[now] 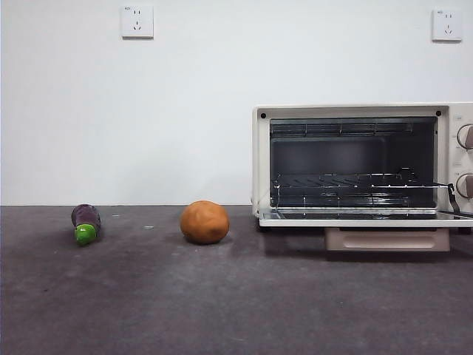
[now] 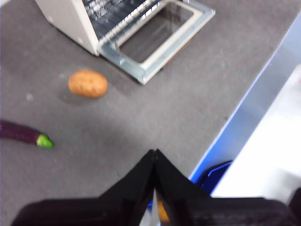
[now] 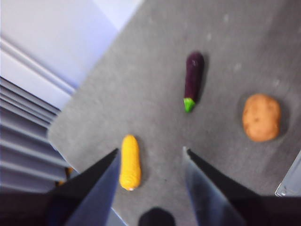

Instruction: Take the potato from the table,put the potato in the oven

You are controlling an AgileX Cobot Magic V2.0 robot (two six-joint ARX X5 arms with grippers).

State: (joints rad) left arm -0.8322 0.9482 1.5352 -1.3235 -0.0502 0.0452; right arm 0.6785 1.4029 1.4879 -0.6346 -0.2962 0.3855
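Observation:
The orange-brown potato (image 1: pixel 205 222) (image 2: pixel 87 84) (image 3: pixel 261 117) lies on the dark grey table (image 1: pixel 222 296), just left of the cream-white oven (image 1: pixel 362 163) (image 2: pixel 70 19). The oven door (image 1: pixel 369 217) (image 2: pixel 160 37) hangs open and flat, and the wire rack (image 1: pixel 355 188) shows inside. My left gripper (image 2: pixel 154 153) is shut with nothing in it, high above the table and well short of the potato. My right gripper (image 3: pixel 150 153) is open and empty, also high up, with the potato off to its side. Neither arm shows in the front view.
A small dark purple eggplant (image 1: pixel 86 222) (image 2: pixel 23 134) (image 3: pixel 193 80) with a green cap lies left of the potato. A yellow corn cob (image 3: pixel 130 162) lies near the table's edge. The table's edge (image 2: pixel 244 117) runs beside the left gripper.

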